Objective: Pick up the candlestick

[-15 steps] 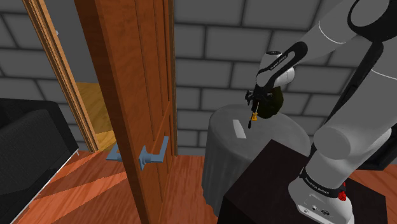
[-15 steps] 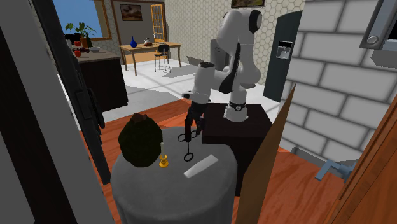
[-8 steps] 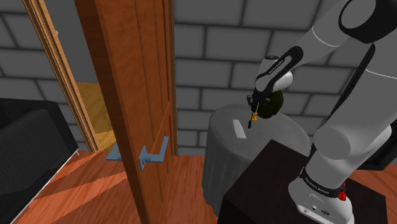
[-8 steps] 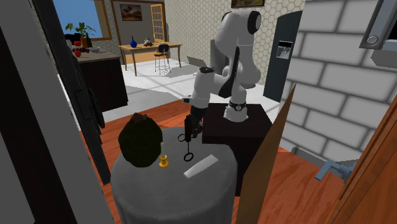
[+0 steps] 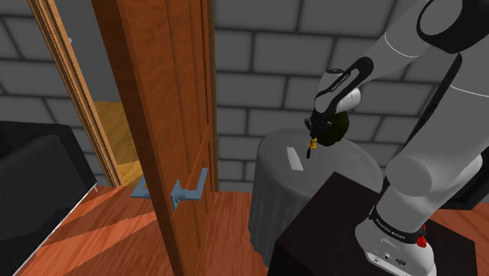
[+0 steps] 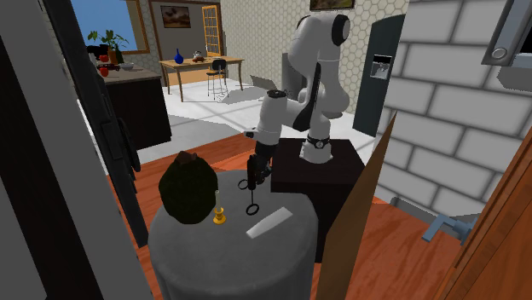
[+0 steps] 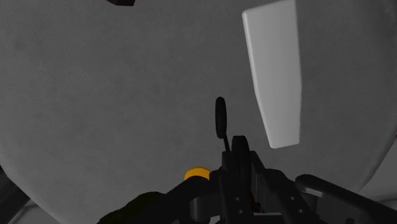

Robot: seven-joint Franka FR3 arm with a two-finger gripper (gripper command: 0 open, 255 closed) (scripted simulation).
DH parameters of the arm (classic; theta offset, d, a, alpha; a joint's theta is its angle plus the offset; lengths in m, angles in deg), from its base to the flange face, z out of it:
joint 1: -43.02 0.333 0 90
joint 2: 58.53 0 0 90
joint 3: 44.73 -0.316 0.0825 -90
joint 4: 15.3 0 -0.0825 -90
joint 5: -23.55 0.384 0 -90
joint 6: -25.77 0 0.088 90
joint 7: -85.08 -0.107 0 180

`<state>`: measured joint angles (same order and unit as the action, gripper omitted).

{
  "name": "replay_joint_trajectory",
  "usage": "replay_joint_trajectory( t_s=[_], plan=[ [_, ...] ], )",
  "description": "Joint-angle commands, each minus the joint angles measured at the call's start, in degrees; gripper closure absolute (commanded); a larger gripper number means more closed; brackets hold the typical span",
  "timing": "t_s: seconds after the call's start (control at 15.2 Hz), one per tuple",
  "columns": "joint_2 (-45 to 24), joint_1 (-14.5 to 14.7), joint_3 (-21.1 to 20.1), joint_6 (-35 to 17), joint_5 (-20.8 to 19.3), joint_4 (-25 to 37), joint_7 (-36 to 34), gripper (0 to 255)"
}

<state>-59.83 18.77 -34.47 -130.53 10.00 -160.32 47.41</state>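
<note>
A thin black candlestick [image 6: 252,203] with ring loops stands upright on the round grey table [image 6: 196,256]. My gripper [image 6: 254,173] comes down on its top from above. Seen from the wrist, my gripper [image 7: 238,162] is shut on the black stem, and one ring of the candlestick [image 7: 221,118] juts out beyond the fingertips. From the shoulder camera, the gripper [image 5: 312,129] hangs over the grey table [image 5: 345,168], close to the brick wall.
A small gold holder [image 6: 219,218] and a dark round object [image 6: 187,189] stand beside the candlestick. A white flat slab [image 6: 268,222] lies nearby on the tabletop. A wooden door [image 5: 161,118] stands at the shoulder view's left, and the dark stand [image 6: 320,166] is in front of the table.
The fingers have closed around the black candlestick's stem. The hand settled slightly lower early on, then held still. The candlestick stays on the table.
</note>
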Motion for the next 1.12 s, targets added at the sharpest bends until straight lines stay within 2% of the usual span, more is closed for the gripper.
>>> replay_joint_trajectory(
  t_s=[0.0, 0.92, 1.06],
  plan=[
    [0.6, 0.0, -0.1, 0.8, 0.1, 0.1, 0.1, 255],
    [9.7, 0.5, -0.4, 12.7, 1.3, 3.0, 1.9, 255],
    [9.7, 0.5, -0.4, 12.8, 1.4, 3.1, 2.0, 255]
  ],
)
